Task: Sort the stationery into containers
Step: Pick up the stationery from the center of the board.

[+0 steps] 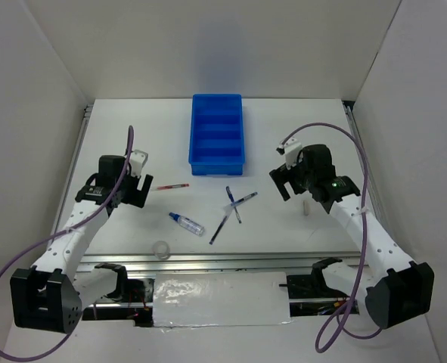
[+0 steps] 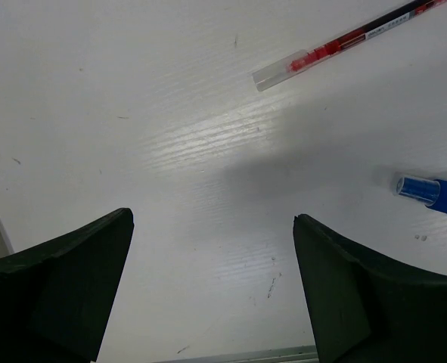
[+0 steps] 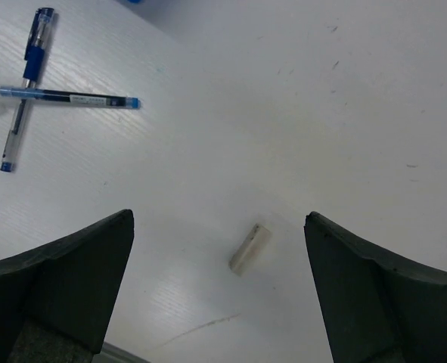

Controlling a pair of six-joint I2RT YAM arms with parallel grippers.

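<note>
Nothing sorted yet — the tray (image 1: 194, 128) looks empty. Pens (image 1: 234, 203), red pen (image 1: 172, 186), tube (image 1: 187, 223), tape ring (image 1: 161, 249), eraser (image 1: 306, 207) lie on the table (image 1: 117, 140) (all loose). Left gripper (image 2: 212, 219) and right gripper (image 3: 217, 218) gape, holding nothing.

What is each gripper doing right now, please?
Left gripper: open, holding nothing.
Right gripper: open, holding nothing.

You see a white surface (image 1: 162, 125) boxed in by plain white walls (image 1: 223, 45) on three sides, with a metal rail (image 1: 231, 262) along its near edge.
</note>
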